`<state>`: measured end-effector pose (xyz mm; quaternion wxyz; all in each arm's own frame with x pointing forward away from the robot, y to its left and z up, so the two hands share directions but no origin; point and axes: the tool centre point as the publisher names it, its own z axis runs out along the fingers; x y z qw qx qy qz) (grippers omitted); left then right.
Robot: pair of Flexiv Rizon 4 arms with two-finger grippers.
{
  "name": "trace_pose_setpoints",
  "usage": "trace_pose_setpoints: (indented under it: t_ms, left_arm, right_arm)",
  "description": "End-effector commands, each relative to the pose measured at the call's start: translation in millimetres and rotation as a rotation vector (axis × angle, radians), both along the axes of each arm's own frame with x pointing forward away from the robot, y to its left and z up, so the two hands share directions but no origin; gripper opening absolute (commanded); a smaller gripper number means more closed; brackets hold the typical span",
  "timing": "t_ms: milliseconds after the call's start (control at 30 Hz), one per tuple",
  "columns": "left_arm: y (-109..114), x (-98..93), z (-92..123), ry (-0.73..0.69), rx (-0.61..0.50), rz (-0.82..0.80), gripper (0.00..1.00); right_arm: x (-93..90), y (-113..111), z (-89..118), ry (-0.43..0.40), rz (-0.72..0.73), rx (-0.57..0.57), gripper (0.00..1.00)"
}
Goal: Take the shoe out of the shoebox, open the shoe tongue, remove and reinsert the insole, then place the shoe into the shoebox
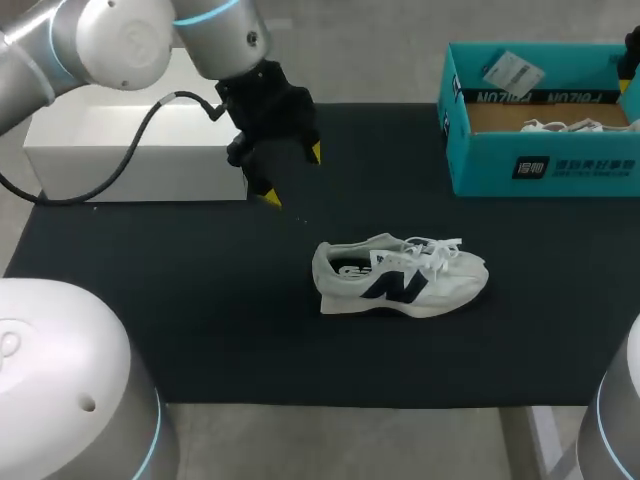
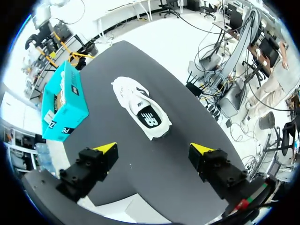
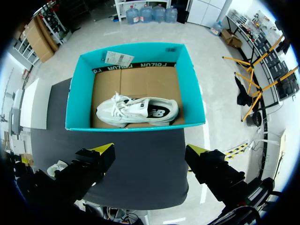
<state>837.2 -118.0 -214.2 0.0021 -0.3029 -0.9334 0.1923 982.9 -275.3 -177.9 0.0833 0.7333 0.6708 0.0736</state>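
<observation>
A white shoe with a dark logo [image 1: 400, 278] stands on its sole on the black mat, laces loose, toe toward the right. In the left wrist view the same shoe [image 2: 140, 112] lies ahead of my open left gripper [image 2: 153, 150], well apart from it. From overhead, the left gripper [image 1: 293, 175] hangs above the mat, up and left of the shoe. The teal shoebox [image 1: 540, 165] stands open at the back right. My right gripper [image 3: 150, 150] hovers open above the shoebox [image 3: 136, 125], looking down on a second white shoe [image 3: 138, 110] lying inside on brown cardboard.
A long white box [image 1: 130, 150] stands at the back left, behind my left arm. The black mat [image 1: 200, 310] covers the table. A paper tag [image 3: 117, 57] lies on the shoebox's far rim.
</observation>
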Motion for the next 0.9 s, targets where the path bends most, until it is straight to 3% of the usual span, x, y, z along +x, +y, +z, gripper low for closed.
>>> trace_pose_setpoints:
  t_ms: [33, 200, 333, 633, 700, 800, 900]
  left_arm:
    - [10.3, -21.7, -0.7, 0.427, -0.67, 0.731, 1.0]
    - [15.8, -38.5, -7.7, 0.496, -0.731, 0.85, 1.0]
    - [25.7, -38.6, -12.8, 0.506, -0.79, 0.95, 1.0]
    - [25.7, -38.6, -12.8, 0.605, -0.979, 1.157, 1.0]
    - [25.7, -38.6, -12.8, 0.609, -0.988, 1.166, 1.0]
    - [21.2, -37.1, -27.3, 0.582, -0.923, 1.047, 1.0]
    - [18.9, -36.7, -38.6, 0.568, -0.942, 0.982, 1.0]
  right_arm:
    - [-0.2, 0.0, 0.1, 0.0, 0.0, 0.0, 1.0]
    - [-0.2, 0.0, 0.1, 0.0, 0.0, 0.0, 1.0]
    - [-0.2, 0.0, 0.1, 0.0, 0.0, 0.0, 1.0]
    - [-0.2, 0.0, 0.1, 0.0, 0.0, 0.0, 1.0]
    - [-0.2, 0.0, 0.1, 0.0, 0.0, 0.0, 1.0]
    - [-0.2, 0.0, 0.1, 0.0, 0.0, 0.0, 1.0]
    - [-0.2, 0.0, 0.1, 0.0, 0.0, 0.0, 1.0]
